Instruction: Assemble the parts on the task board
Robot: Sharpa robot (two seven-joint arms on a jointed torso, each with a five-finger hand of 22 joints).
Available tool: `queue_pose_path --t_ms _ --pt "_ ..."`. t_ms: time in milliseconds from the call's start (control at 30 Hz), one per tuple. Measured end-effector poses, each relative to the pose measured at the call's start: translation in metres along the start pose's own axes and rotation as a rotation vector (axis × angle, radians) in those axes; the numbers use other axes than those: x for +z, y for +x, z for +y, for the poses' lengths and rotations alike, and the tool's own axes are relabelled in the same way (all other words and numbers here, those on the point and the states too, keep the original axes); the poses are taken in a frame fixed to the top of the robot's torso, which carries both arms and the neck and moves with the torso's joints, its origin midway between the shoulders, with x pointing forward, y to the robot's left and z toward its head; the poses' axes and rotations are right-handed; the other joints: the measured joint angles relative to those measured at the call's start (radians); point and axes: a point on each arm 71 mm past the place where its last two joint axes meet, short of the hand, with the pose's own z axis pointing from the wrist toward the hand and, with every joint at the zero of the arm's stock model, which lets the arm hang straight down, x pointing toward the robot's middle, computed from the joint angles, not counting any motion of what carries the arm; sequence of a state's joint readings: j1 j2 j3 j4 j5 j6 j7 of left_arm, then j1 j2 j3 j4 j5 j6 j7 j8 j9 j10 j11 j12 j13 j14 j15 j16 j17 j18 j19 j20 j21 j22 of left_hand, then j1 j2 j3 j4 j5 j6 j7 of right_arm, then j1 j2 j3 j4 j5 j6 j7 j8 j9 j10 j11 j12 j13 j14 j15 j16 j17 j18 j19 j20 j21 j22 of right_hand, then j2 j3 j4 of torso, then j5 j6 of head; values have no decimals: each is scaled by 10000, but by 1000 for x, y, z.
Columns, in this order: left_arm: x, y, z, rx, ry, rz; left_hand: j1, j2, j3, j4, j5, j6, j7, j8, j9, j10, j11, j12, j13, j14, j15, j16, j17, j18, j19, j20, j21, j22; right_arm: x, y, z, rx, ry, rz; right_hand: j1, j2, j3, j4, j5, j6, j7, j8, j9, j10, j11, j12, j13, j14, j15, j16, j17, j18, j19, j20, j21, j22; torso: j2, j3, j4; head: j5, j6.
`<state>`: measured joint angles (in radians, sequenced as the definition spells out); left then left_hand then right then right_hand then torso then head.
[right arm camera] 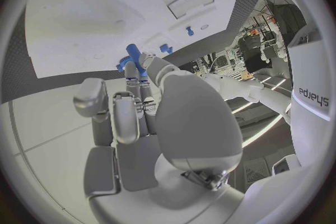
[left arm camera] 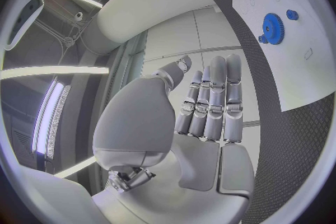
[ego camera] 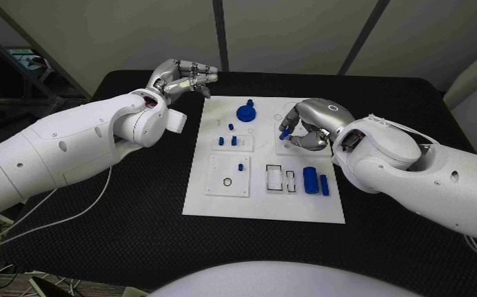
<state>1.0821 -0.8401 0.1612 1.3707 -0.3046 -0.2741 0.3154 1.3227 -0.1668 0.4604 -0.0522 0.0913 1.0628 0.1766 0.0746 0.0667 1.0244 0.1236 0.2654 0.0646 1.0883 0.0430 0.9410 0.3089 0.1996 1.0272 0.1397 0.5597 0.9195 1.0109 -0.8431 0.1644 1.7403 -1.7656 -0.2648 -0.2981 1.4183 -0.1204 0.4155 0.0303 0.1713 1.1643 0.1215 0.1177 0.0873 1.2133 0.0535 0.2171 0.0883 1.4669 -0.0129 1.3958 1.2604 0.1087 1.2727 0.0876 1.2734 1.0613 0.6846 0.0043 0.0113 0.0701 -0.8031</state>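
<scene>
My right robot hand [ego camera: 306,126] hangs over the right half of the board [ego camera: 263,204], fingers curled around a small blue part [ego camera: 285,134] pinched at their tips. The right wrist view shows the same blue part [right arm camera: 133,56] between my fingertips [right arm camera: 148,60], well above the white plate.

My left robot hand [ego camera: 184,78] sits off the board's far left corner, above the black desk [ego camera: 119,242]. It holds nothing; in the left wrist view its fingers [left arm camera: 213,102] lie straight, side by side, with the thumb set a little apart.

On the board, a blue gear [ego camera: 247,112] lies at the far middle, with a small peg just beside it. Small blue pegs [ego camera: 227,140] stand to its near left. One more peg [ego camera: 240,167] stands in the near-left plate, next to a round hole [ego camera: 227,182]. Near the right edge, a blue cylinder [ego camera: 310,180] and a slimmer blue bar [ego camera: 324,185] lie side by side, just right of two rectangular slots [ego camera: 280,178].
</scene>
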Motion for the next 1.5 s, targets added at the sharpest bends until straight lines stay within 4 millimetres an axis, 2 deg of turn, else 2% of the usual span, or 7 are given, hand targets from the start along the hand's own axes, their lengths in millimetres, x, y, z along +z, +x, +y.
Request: queue_pose_path --t_ms 167,433,533,700,1033,1500 --pt "0 1 0 -10 -8 17 0 0 0 0 0 0 0 0 0 1 0 0 0 0 0 0 1 0 0 0 0 0 -3 -13 20 611 -456 -368 0 0 -13 12 17 0 0 -18 1 0 0 0 10 0 0 0 6 0 0 0 47 54 -4 -5 1 1 11" --pt "1 3 0 -38 -14 64 0 0 0 0 0 0 0 0 0 -1 -2 0 0 0 0 0 2 1 0 0 0 1 5 -14 55 1559 -1202 -439 0 0 -28 26 48 -4 -1 -28 3 0 0 -47 9 0 0 0 5 0 36 -36 47 53 1 -15 14 124 -27" --pt "2 4 0 -47 -17 80 0 0 0 0 0 0 0 0 0 -35 -36 0 0 0 0 0 2 1 0 0 0 1 8 -7 65 1807 -1438 -279 -3 2 -28 25 48 -6 -2 -14 3 0 0 -47 9 0 0 0 5 0 36 -36 47 53 4 -15 15 209 -56" --pt "2 6 0 -69 -14 118 0 0 0 0 0 0 0 0 0 -36 -37 0 0 0 0 0 3 1 0 0 0 1 11 20 81 2067 -1769 398 -16 14 -29 25 48 -12 -2 10 4 0 0 -47 9 0 1 0 4 -1 36 -36 47 52 6 -17 15 337 -118" --pt "3 8 0 -89 -11 155 0 0 0 0 0 0 0 0 0 -36 -37 0 0 0 0 0 -3 1 0 0 0 2 12 55 92 2221 -2040 1316 -41 38 -9 44 46 -47 -2 8 6 -1 0 -47 8 0 1 0 3 -1 35 -35 46 44 12 -12 5 523 -214" --pt "4 10 0 -112 -5 200 0 0 0 0 0 0 0 0 0 -36 -37 0 0 0 0 0 -4 1 0 0 0 3 16 68 102 2270 -2307 1618 -43 38 -10 44 85 -9 -4 -22 11 -1 0 -47 7 0 1 0 1 -1 35 -35 46 41 11 -6 3 628 -274"
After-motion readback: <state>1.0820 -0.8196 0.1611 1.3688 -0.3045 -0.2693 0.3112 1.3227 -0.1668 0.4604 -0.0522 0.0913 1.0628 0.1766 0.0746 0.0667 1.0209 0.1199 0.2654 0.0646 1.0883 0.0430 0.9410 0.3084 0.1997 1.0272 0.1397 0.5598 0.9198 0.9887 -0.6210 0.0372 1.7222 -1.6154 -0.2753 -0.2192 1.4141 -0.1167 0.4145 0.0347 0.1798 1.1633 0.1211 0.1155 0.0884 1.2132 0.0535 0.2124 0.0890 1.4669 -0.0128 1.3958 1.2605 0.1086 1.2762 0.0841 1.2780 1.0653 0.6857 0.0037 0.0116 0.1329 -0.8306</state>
